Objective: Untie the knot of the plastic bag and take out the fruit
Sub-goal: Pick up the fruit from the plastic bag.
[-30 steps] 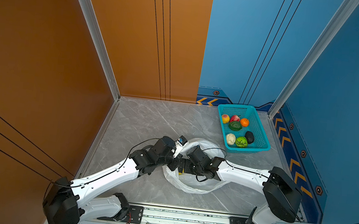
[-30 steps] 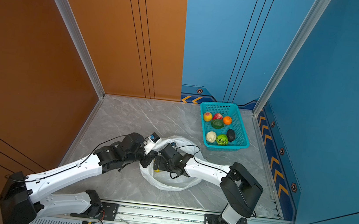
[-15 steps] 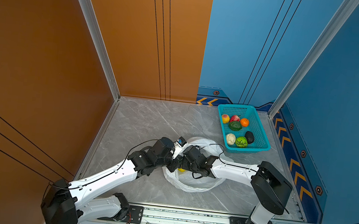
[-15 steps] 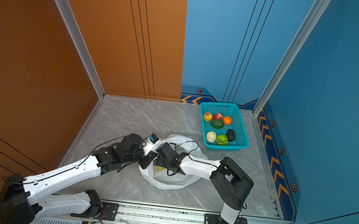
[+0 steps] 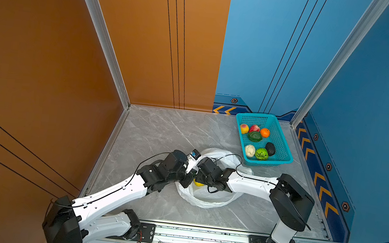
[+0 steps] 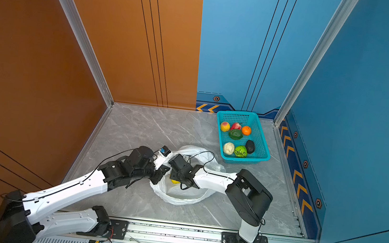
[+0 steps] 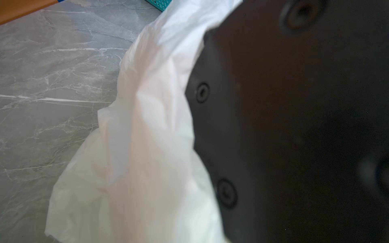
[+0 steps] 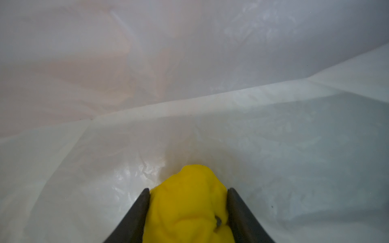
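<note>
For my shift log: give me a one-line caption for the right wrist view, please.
Inside the white plastic bag, the right gripper clamps the yellow fruit between its dark jaws.

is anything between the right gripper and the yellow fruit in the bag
Nothing visible: inside the plastic bag, the right gripper has a finger against each side of the yellow fruit, no plastic between.

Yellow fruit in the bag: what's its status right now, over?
Right claw shut on yellow fruit, deep inside bag. Left claw shut at bag rim. Arms crowded close together.
</note>
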